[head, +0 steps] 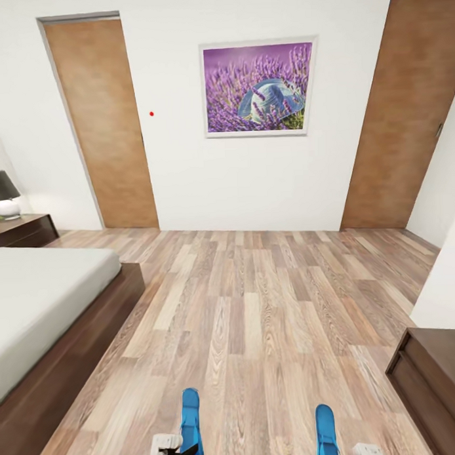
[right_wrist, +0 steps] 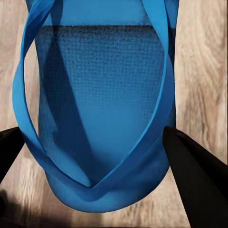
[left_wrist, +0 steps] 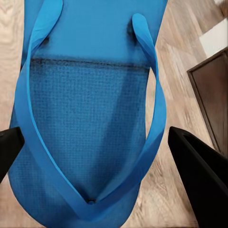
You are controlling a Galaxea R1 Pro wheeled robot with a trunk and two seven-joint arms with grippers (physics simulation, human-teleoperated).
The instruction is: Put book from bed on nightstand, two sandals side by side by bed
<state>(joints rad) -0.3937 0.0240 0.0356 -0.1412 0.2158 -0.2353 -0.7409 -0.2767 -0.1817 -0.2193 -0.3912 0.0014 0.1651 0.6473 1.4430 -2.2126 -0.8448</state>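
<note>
Head view: two blue sandals, left sandal [head: 190, 419] and right sandal [head: 326, 431], apart over wood floor [head: 256, 305]; bed [head: 46, 293] at left; left gripper [left_wrist: 95, 142] and right gripper [right_wrist: 97, 142] each pinching one sandal.

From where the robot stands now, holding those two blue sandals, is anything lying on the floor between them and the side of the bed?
Nothing visible does. The left sandal and right sandal sit low in the head view, and bare wood-plank floor runs from them to the bed on the robot's left. The dark cabinet stands on the opposite side.
</note>
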